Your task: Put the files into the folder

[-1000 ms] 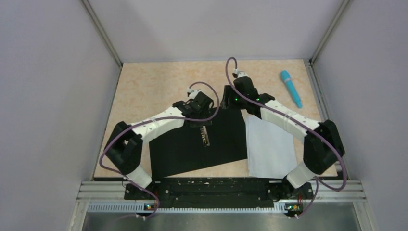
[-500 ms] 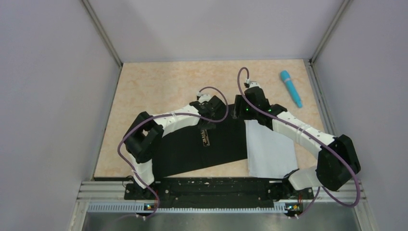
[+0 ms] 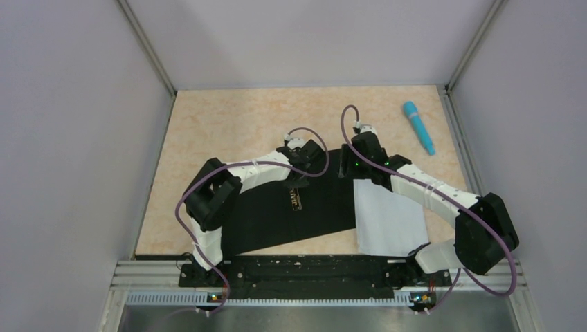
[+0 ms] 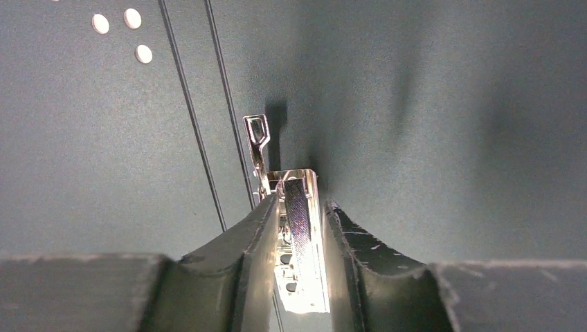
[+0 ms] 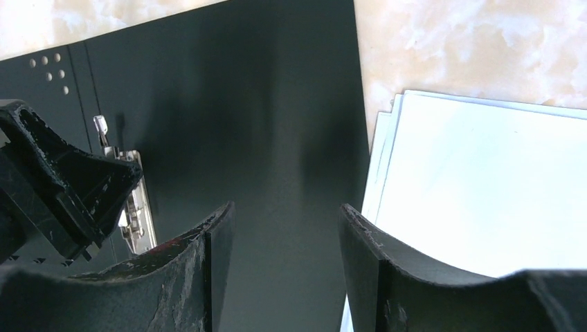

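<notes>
1. Standing by the cell, I note the folder (image 3: pixel 263 214) lying open and flat on the table (image 3: pixel 221 124), with its black inside face upward.
2. The left gripper (image 4: pixel 301 216) is clenched on the metal clip (image 4: pixel 299 207). One finger presses against each long side of the bright strip.
3. The clip's thin wire lever (image 4: pixel 257 142) stands just ahead of the left fingertips, a little to their left.
4. Two fine fold lines (image 4: pixel 201 138) run past the left side of that gripper. Three small white dots (image 4: pixel 124 31) sit farther ahead and to the left.
5. The right gripper (image 5: pixel 287 228) is released, its fingers spread wide. The folder's black face shows between them, close to the folder's right edge. I cannot tell whether the fingertips touch the surface.
6. The left gripper is just to the left of the right gripper, and the two are near each other but apart.
7. The files (image 5: pixel 484 194) lie flat on the table just to the right of the right gripper, outside the folder. They are a small stack of white sheets with slightly fanned edges.
8. The stack's left side runs along the folder's right edge. Whether the two touch or overlap cannot be determined.
9. A blue pen-shaped item (image 3: pixel 419 126) lies on the table beyond and to the right of the right gripper, well apart from folder and files.
</notes>
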Action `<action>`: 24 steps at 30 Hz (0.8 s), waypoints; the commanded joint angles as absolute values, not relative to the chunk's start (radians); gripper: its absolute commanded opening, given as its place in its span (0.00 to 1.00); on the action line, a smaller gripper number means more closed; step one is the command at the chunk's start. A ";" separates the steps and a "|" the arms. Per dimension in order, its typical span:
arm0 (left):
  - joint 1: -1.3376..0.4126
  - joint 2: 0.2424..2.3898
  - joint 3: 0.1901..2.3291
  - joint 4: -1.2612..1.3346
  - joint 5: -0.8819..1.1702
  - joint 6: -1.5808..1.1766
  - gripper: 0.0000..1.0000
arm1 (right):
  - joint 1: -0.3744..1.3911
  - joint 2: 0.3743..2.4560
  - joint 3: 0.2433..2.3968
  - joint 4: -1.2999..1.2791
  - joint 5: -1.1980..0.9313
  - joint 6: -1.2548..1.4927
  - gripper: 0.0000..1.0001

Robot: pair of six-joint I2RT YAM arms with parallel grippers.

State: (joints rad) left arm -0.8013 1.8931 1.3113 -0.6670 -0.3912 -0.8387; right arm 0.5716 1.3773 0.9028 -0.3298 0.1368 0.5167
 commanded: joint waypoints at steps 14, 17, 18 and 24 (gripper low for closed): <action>-0.695 1.871 1.291 -0.664 -0.432 -0.673 0.13 | 0.528 1.355 0.861 -0.293 0.200 0.510 0.56; -0.649 1.857 1.262 -0.661 -0.420 -0.680 0.13 | 0.521 1.362 0.858 -0.289 0.193 0.508 0.56; -0.634 1.850 1.249 -0.658 -0.417 -0.680 0.13 | 0.520 1.365 0.858 -0.288 0.191 0.507 0.56; -0.569 1.793 1.189 -0.631 -0.396 -0.627 0.13 | 0.513 1.367 0.855 -0.286 0.193 0.501 0.56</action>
